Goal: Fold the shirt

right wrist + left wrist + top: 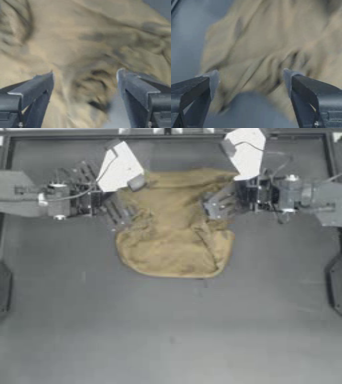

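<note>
The shirt (pixel 174 235) lies bunched in a tan, faintly camouflaged heap on the far middle of the table, its rounded lower edge toward the near side. My left gripper (pixel 122 210) hovers at the heap's left edge. In the left wrist view the left gripper (pixel 251 76) is open, with wrinkled shirt (pixel 271 42) cloth beyond its fingertips (pixel 214 78) and nothing between them. My right gripper (pixel 217 205) is over the heap's upper right part. Seen from the right wrist, that gripper (pixel 86 76) is open just above the folds of the shirt (pixel 87 37).
The dark table (pixel 167 333) stretches wide in front of the shirt. A raised rim (pixel 167 135) runs along the far side. White arm covers (pixel 120 168) (pixel 247 150) reach over the far corners of the cloth. Dark fixtures (pixel 336 283) sit at the side edges.
</note>
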Controlling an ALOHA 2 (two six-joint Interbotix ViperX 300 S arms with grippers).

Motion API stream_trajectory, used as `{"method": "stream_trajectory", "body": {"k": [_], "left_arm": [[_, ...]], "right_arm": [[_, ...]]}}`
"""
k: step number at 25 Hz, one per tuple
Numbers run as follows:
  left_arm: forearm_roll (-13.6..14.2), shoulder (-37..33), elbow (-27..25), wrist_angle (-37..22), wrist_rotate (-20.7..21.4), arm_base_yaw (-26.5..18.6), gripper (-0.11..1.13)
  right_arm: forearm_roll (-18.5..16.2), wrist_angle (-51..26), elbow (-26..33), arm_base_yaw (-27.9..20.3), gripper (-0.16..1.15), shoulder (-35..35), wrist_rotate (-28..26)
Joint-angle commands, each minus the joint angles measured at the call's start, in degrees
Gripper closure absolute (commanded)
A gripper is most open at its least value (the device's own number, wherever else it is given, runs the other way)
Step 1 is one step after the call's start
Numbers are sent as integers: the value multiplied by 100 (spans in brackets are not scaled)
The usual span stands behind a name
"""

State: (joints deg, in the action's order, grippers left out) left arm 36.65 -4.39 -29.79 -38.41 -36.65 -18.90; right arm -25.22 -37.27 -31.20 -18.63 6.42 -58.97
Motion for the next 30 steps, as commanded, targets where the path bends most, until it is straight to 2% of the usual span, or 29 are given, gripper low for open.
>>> {"method": "stream_trajectory", "body": {"k": [1, 6, 9, 12, 15, 19, 26, 30], "left_arm": [[-53, -141, 149, -308, 88, -185, -1], [-290, -88, -79, -211, 229, -536, -1], [-738, -35, -255, -9, 492, -853, -1], [-1072, 44, -325, 123, 844, -1081, -1], [-1222, 220, -299, 158, 1063, -1222, 0], [-1266, 439, -290, 352, 1107, -1318, 0], [-1591, 615, -316, 721, 1266, -1459, 0], [-1942, 729, -272, 782, 1573, -1582, 2]], "right_arm": [[220, -404, 255, 18, -1, 193, 316], [132, -536, 158, 9, -1, 413, 281], [114, -563, 44, -18, -1, 624, 272], [105, -554, -88, -44, -1, 817, 211], [18, -536, -149, -44, -1, 914, 123], [-35, -545, -185, -44, -1, 967, 88], [-97, -519, -185, -62, -1, 976, 70], [-97, -510, -167, -62, -1, 967, 70]]}}
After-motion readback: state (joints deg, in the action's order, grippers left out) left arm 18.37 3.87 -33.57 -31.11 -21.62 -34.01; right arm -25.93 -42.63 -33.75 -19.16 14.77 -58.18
